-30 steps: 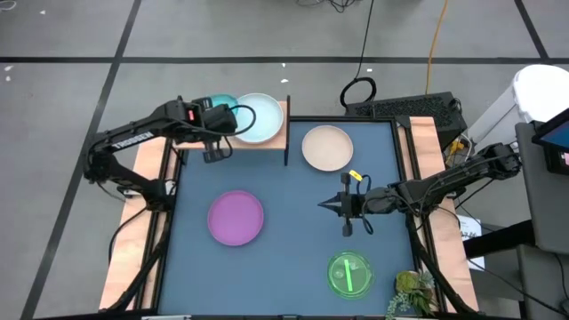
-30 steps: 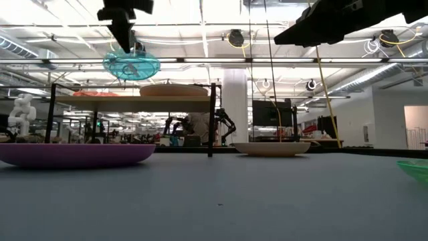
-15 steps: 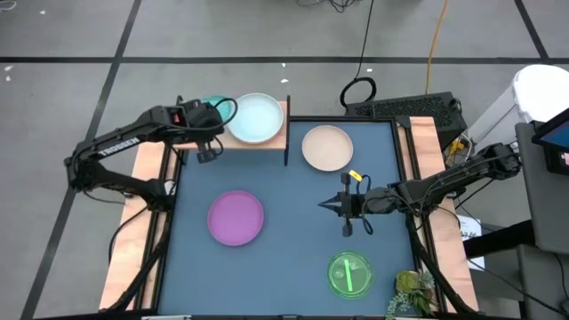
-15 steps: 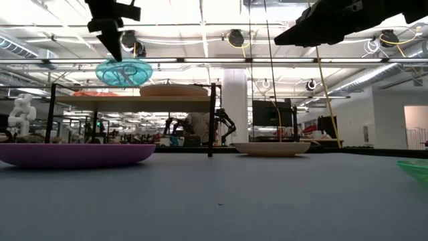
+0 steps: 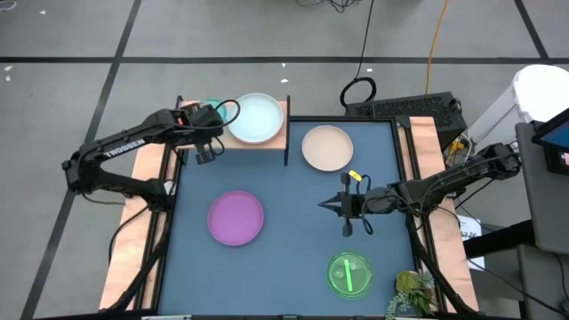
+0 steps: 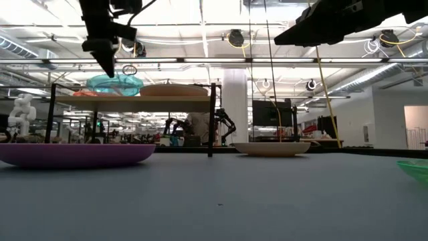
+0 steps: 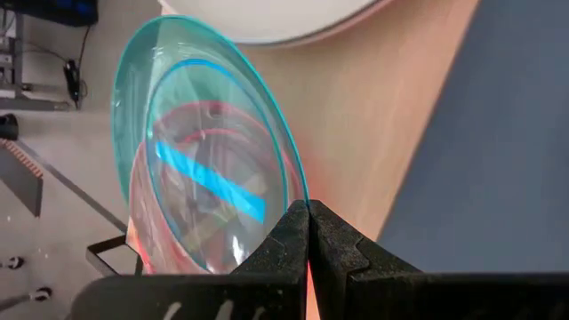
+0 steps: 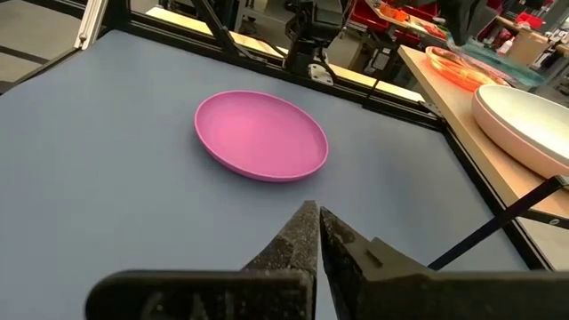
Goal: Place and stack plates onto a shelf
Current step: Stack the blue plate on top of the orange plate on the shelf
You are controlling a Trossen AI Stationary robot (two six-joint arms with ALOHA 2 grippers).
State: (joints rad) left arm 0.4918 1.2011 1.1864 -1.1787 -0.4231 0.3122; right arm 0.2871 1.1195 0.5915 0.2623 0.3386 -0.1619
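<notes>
I see the left gripper [image 7: 308, 233] above the left end of the shelf [image 5: 277, 135], its fingers pinched on the rim of the cyan plate [image 7: 209, 151]. In the low view the cyan plate [image 6: 114, 84] sits low over the shelf board [image 6: 134, 103], tilted; I cannot tell whether it touches what lies beneath. In the left wrist view an orange plate [image 7: 140, 236] lies directly under it. The pale white plate [image 5: 255, 117] rests on the shelf just beside them.

On the table [image 5: 293, 267] I read the cream plate [image 5: 327, 147] near the shelf's right end, the purple plate [image 5: 236, 217] at centre-left and the green plate [image 5: 349, 273] near the front right, well apart.

The right gripper [image 5: 325, 205] hangs over the table's middle, fingers pressed together and holding nothing.
</notes>
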